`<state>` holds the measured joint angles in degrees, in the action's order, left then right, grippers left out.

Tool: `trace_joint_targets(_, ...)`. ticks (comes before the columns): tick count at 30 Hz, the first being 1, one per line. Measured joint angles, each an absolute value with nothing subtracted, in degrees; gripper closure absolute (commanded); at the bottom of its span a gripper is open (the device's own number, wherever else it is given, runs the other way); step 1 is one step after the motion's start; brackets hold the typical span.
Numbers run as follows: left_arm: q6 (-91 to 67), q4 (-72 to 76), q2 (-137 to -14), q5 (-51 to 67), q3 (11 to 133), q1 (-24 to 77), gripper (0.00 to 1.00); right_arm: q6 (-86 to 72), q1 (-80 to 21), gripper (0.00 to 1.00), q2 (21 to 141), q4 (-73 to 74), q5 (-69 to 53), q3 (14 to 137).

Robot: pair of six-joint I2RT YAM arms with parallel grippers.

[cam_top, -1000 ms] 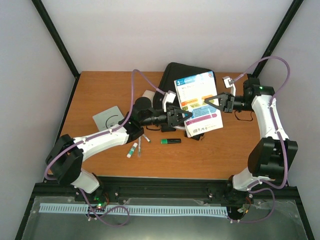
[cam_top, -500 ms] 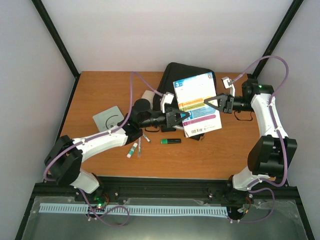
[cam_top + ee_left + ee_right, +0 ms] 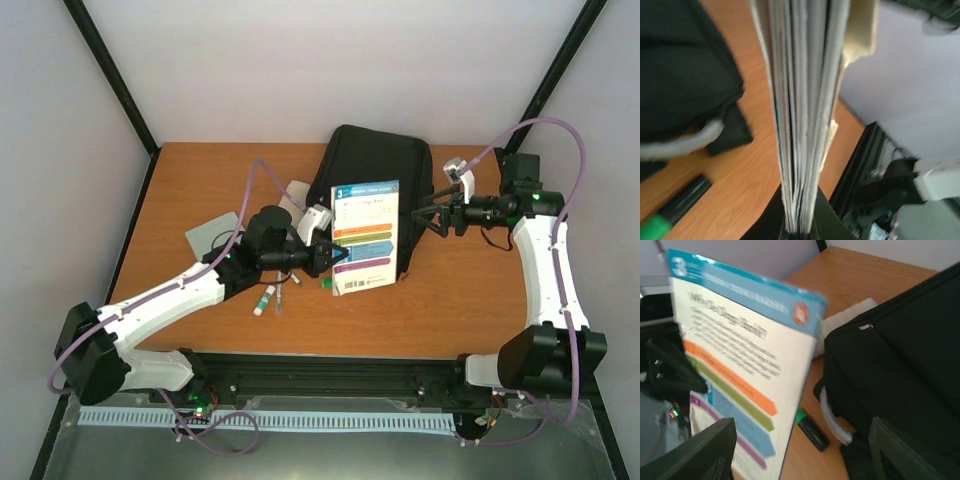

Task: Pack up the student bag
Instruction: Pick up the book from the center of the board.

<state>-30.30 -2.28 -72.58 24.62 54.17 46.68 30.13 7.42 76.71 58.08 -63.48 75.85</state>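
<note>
On the wooden table (image 3: 200, 170) we are logging the left gripper (image 3: 336, 260) clamping the workbook (image 3: 365, 235) by its left edge, holding it before the far-centre student bag (image 3: 375, 155), presumably for insertion, while the right gripper (image 3: 422, 215) is hovering just right, jaws apart.

Student bag (image 3: 378, 158): large, black, soft fabric backpack, roughly rectangular. It lies flat at the far centre of the bench (image 3: 200, 180). A curved grey handle (image 3: 831, 416) sits at its near end, against the bench surface.
</note>
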Motion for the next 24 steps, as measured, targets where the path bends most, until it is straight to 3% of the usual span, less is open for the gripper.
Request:
trace_joint_targets(4,-25.1,-15.5,-71.6,20.9,55.1,46.7,0.99,38.1,7.4,0.13,75.1,64.1,-60.9,80.7)
trace_joint_targets(10,-16.8,-30.3,-70.8,21.5,55.4,47.2,0.99,46.4,5.6,0.12,70.5,68.1,-59.6,82.0)
trace_joint_targets(19,-6.2,-40.2,-68.8,32.6,58.5,50.2,0.99,54.8,-11.6,0.09,74.1,72.2,-56.6,80.9)
trace_joint_targets(22,-4.6,-40.8,-68.3,35.4,59.5,50.5,0.99,54.3,-18.1,0.20,74.3,71.1,-55.1,78.8)
trace_joint_targets(24,-3.8,-40.8,-68.3,36.3,59.8,50.7,0.99,54.2,-20.8,0.48,75.3,71.3,-54.7,78.6)
